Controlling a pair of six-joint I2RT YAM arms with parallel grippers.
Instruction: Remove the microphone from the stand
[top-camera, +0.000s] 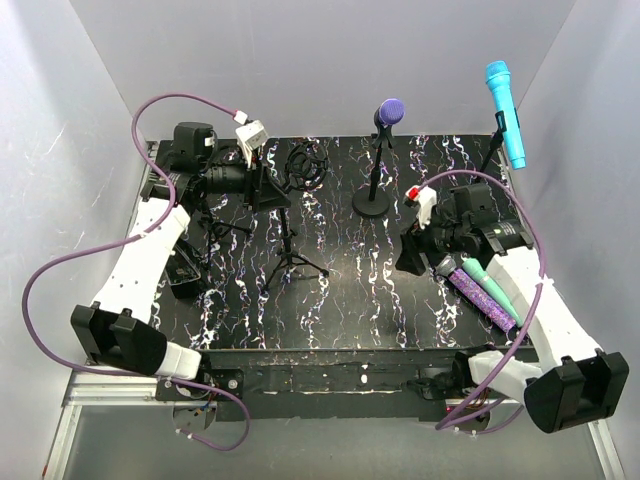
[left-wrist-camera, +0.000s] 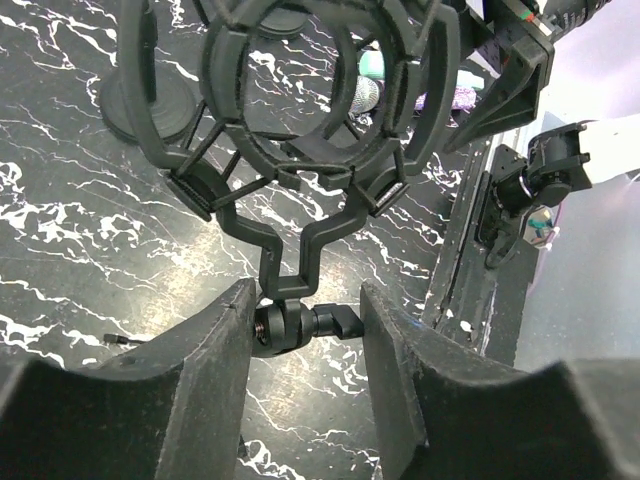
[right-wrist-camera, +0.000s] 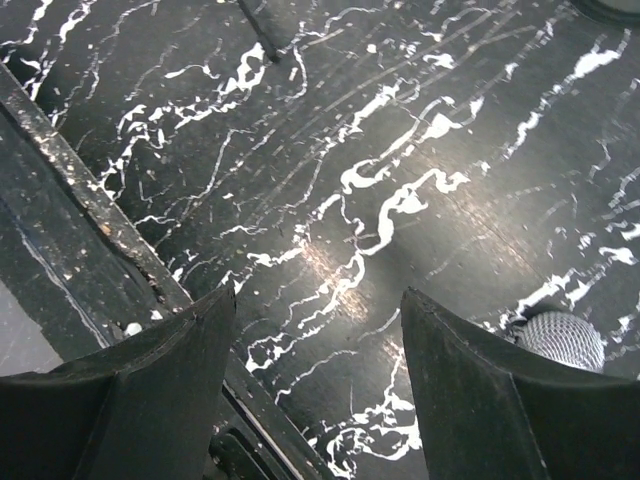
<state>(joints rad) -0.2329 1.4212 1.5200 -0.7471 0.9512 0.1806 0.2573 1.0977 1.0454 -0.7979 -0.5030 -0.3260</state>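
Note:
A purple microphone (top-camera: 389, 110) stands upright in a round-base stand (top-camera: 373, 205) at the back middle. A cyan microphone (top-camera: 505, 98) sits tilted in a stand at the back right. My left gripper (top-camera: 272, 190) is shut on the swivel joint (left-wrist-camera: 290, 325) of a tripod stand (top-camera: 290, 262), just under its empty black shock mount (left-wrist-camera: 300, 90). My right gripper (top-camera: 410, 258) is open and empty low over the table, right of centre. In the right wrist view the right gripper (right-wrist-camera: 315, 330) has only the tabletop between its fingers.
Two loose microphones, a glittery purple one (top-camera: 480, 295) and a teal one (top-camera: 492, 285), lie on the table under my right arm. One mesh head (right-wrist-camera: 560, 340) shows beside my right finger. The black front rail (top-camera: 330, 375) bounds the near edge. Grey walls enclose the table.

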